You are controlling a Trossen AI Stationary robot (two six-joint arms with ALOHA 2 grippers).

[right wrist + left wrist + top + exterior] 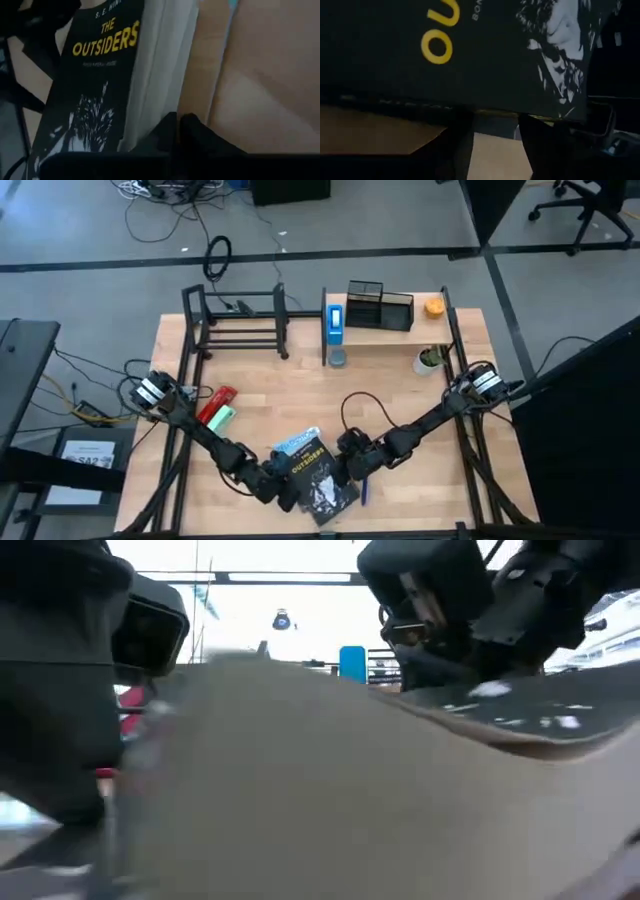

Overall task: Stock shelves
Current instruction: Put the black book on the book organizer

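At table front, both jaws touching black book (317,472)

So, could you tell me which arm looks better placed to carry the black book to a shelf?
Probably the right. Both grippers, left and right, sit at the black book, but the wood-board shelf already holding items stands on the right arm's side.

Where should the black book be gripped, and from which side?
Likely by its open page edge. The black book lies flat at the table's near edge, atop a blue book. In the right wrist view its page block faces the right gripper, so come from that side. The left gripper is at the opposite edge.
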